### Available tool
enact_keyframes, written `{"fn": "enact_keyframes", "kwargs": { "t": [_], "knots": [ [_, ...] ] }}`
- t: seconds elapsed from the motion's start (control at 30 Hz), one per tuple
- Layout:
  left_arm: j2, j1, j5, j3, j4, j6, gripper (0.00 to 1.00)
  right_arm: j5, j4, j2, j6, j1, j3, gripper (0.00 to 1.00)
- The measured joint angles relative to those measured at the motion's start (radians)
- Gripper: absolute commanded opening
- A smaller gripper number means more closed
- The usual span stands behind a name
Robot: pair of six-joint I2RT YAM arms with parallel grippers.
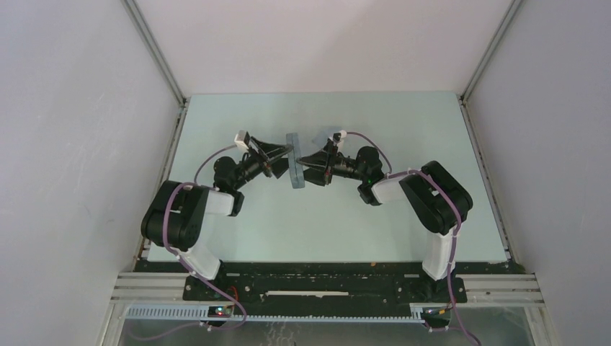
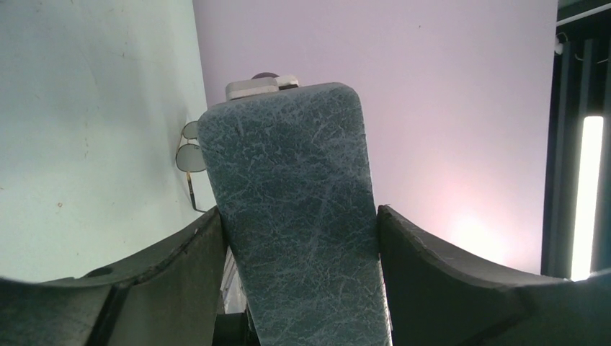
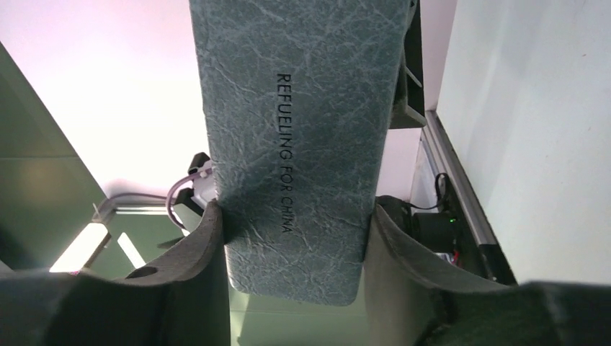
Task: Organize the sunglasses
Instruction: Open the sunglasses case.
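While the left gripper [image 2: 299,216] and right gripper [image 3: 295,213] each pinched the grey case [image 2: 288,158], the sunglasses [image 2: 189,153] lay on the table [image 2: 86,108], partly hidden behind it. Thin wire: probably light, bendy, fragile. Take the bridge, gently.

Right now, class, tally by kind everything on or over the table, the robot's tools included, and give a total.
Sunglasses: 1
Case: 1
Cloth: 1
Tools: 2 (left tool, right tool)
Total: 5
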Motion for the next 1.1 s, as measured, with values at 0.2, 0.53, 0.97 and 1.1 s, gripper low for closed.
{"fn": "enact_keyframes", "kwargs": {
  "t": [0.2, 0.53, 0.97, 1.1],
  "knots": [
    [0.000, 0.006, 0.004, 0.000, 0.014, -0.013, 0.00, 0.005, 0.032, 0.006, 0.018, -0.001, -0.001, 0.36],
    [0.000, 0.011, 0.009, 0.000, 0.016, -0.011, 0.00, 0.010, 0.040, 0.010, 0.026, 0.000, -0.002, 0.73],
    [0.000, 0.015, 0.010, -0.002, 0.015, -0.003, 0.00, 0.014, -0.060, -0.024, -0.035, 0.010, 0.002, 0.81],
    [0.000, 0.018, 0.009, -0.002, 0.019, -0.004, 0.00, 0.011, -0.072, -0.024, -0.039, 0.015, 0.013, 0.78]
  ]
}}
